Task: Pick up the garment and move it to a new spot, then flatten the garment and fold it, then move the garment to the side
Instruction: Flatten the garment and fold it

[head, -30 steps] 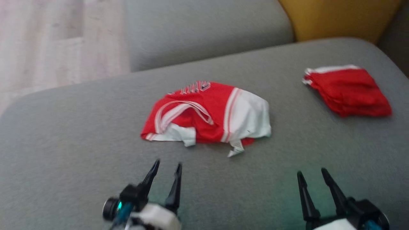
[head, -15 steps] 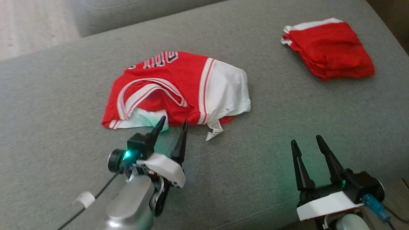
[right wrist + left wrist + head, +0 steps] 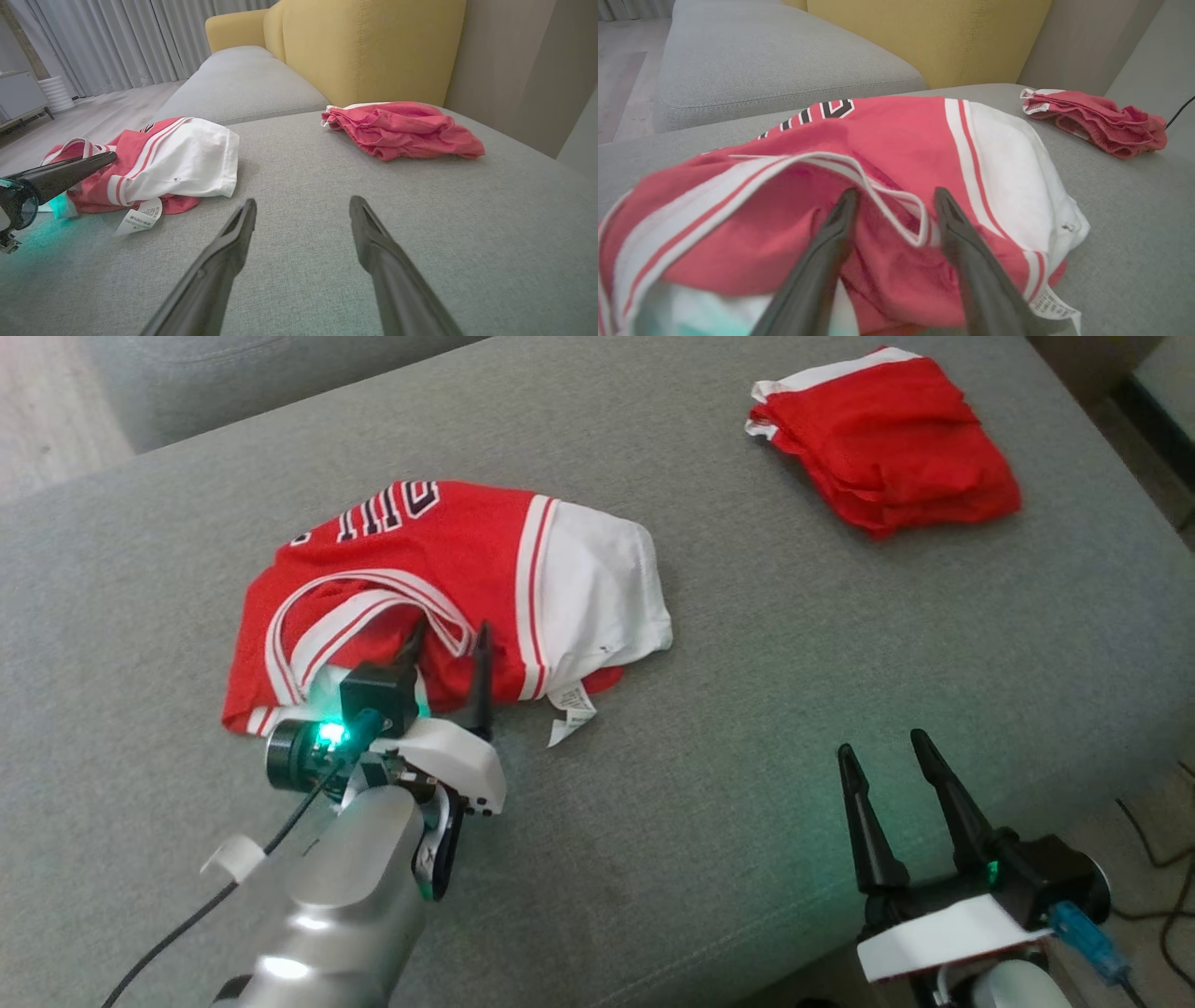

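The jersey (image 3: 448, 588), red with a white side panel, lies crumpled on the grey seat cushion (image 3: 747, 709), left of its middle and about halfway between the near and far edges. Its striped armhole trim gapes toward the robot, and that's where the left gripper (image 3: 450, 630) is: fingers spread wide, low over the cloth. In the left wrist view the trim loop runs between them. Nothing is pinched yet. I'd say it is lined up to bite that firm edge for the lift.

The right gripper (image 3: 882, 744) is spread wide too and empty, hovering over bare cushion by the near edge, well apart from the jersey and, I'd guess, parked out of the way. A care label (image 3: 569, 709) pokes out at the jersey's near hem. A folded red garment (image 3: 887, 439) occupies the far right corner, so the new spot should be elsewhere. A yellow backrest (image 3: 364, 46) stands behind. Nothing blocks the grab.
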Tool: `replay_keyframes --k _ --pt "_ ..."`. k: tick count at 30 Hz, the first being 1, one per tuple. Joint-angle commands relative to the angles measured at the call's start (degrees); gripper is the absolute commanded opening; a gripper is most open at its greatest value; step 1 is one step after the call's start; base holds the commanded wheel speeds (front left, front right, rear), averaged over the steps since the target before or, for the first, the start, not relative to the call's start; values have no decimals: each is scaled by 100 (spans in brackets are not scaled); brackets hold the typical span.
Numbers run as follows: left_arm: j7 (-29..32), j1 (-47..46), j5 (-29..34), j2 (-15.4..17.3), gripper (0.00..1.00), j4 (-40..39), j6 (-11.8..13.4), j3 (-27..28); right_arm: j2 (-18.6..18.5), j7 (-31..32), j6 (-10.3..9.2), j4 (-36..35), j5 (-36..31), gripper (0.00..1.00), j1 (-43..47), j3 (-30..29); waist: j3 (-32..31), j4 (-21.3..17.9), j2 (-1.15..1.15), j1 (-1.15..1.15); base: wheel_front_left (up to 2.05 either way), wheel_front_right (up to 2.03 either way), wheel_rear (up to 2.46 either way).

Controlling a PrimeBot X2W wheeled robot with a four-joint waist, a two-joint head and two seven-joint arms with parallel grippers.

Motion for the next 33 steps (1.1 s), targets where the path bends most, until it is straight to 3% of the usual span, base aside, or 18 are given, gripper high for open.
replay_keyframes --k 1,2,8,13,19,24,28,33 --pt "-55 -248 37 38 27 -94 -30 208 -30 -22 37 -145 13 100 -203 94 -12 -64 0 0 0 0 0" --pt "-55 -260 47 36 0 -118 -67 225 -28 -22 37 -138 11 100 -204 90 -26 -92 0 0 0 0 0" --pt "-55 -484 279 29 0 -643 -304 258 -20 -22 37 -118 9 100 -179 50 -221 -135 0 0 0 0 0" --pt "-55 -1202 462 25 0 -1098 -594 276 -15 -22 37 -75 36 100 -99 157 -548 -69 0 0 0 0 0" --pt "-55 -2745 765 131 0 -1206 -848 314 -13 -22 37 -59 108 100 -28 255 -872 61 0 0 0 0 0" --pt "-10 -3789 669 214 0 -1186 -982 508 -12 -22 37 -78 136 100 98 218 -1015 447 0 0 0 0 0" --pt "99 -3648 370 458 0 -1174 -1028 756 -12 -22 37 -99 136 100 156 144 -1094 786 0 0 0 0 0" --pt "262 -2342 46 940 0 -1095 -980 946 -12 -22 37 -163 87 100 183 40 -999 1286 0 0 0 0 0"
